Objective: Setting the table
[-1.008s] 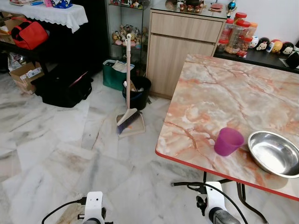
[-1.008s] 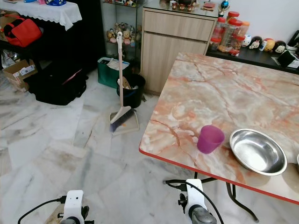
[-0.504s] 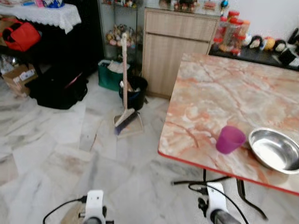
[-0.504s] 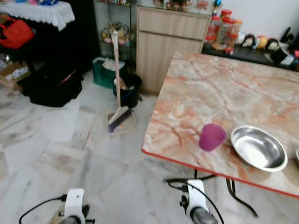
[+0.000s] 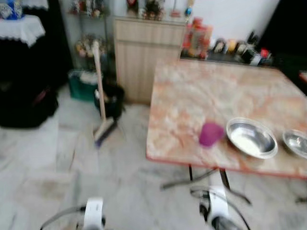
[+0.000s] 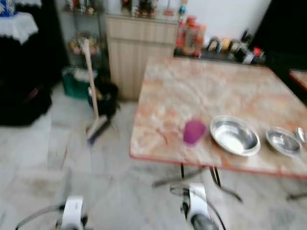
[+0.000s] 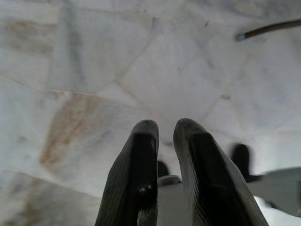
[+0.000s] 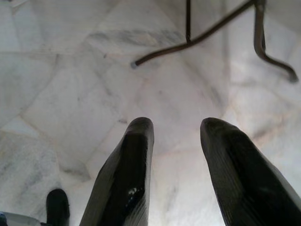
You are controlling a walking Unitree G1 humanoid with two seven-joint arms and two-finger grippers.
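Observation:
A purple cup [image 5: 210, 133] stands near the front edge of the marble table [image 5: 211, 86]. Just right of it sits a large steel bowl [image 5: 251, 138], and further right a smaller steel bowl [image 6: 284, 141]. The head views are blurred. Both arms hang low in front of me, the left arm [image 5: 93, 213] and the right arm [image 5: 218, 211] below the table's edge. My left gripper [image 7: 162, 136] points at the floor tiles with its fingers almost touching and nothing between them. Over the floor by the table's legs [image 8: 207, 33], my right gripper [image 8: 176, 129] is open and empty.
A broom [image 5: 100, 110] leans by a black bin [image 5: 112, 98] left of the table. A wooden cabinet [image 5: 144, 48] and jars [image 5: 196, 33] stand behind. A green box [image 5: 81, 84] and a black bag [image 5: 24, 103] sit at the left on the marble floor [image 5: 57, 163].
The whole picture has shifted left and blurred, so the camera has turned right; a second steel bowl has come into view. The cup and bowl stay in place.

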